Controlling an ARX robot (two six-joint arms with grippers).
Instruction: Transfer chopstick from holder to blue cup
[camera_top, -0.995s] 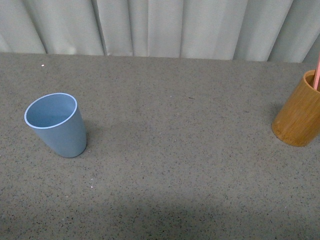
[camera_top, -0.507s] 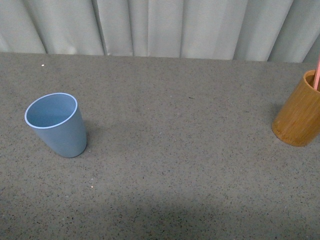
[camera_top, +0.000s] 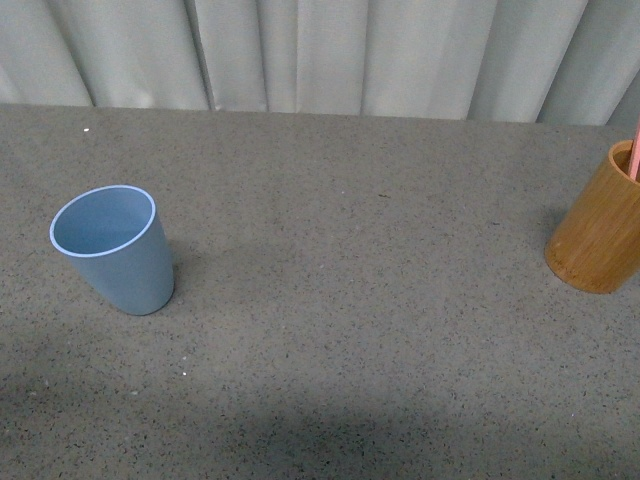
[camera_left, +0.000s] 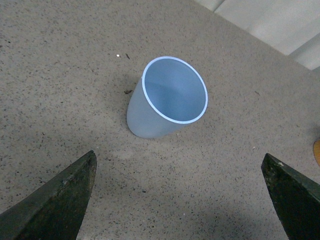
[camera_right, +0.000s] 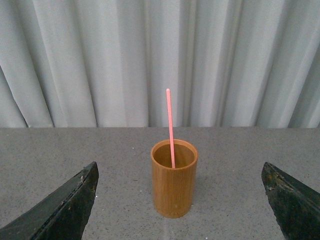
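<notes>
Fingers (camera_left: 55, 200) of the left gripper (camera_left: 178, 154) are spread wide apart in the left wrist view, two dark wedges at either side of the frame, hanging over a grey speckled table (camera_left: 60, 75). We count one blue cup (camera_left: 165, 100) there, standing on the table beyond the tips and roughly midway between them, touching neither. Its pale rim faces the camera and its inside shows only smooth blue wall. A strip of pale curtain (camera_left: 270, 20) crosses the far corner. In the right wrist view the right gripper (camera_right: 179, 163) likewise has its two dark fingers set far apart, clamped on nothing. Between and beyond them we see one holder (camera_right: 174, 180), a tan-orange wooden cylinder standing upright on the table, apart from both fingers. We count one chopstick (camera_right: 170, 125), thin and pink-red, standing in the holder almost upright with a slight lean, its lower end inside and its upper part rising well clear of the rim against the pleated curtain. In the front view we again count one of each. The blue cup (camera_top: 112, 255) stands at the left, and the holder (camera_top: 598, 235) at the far right is cut by the frame edge, the two well apart. Only a short pink length of the chopstick (camera_top: 635, 155) shows, rising from the holder's mouth at the frame edge.
</notes>
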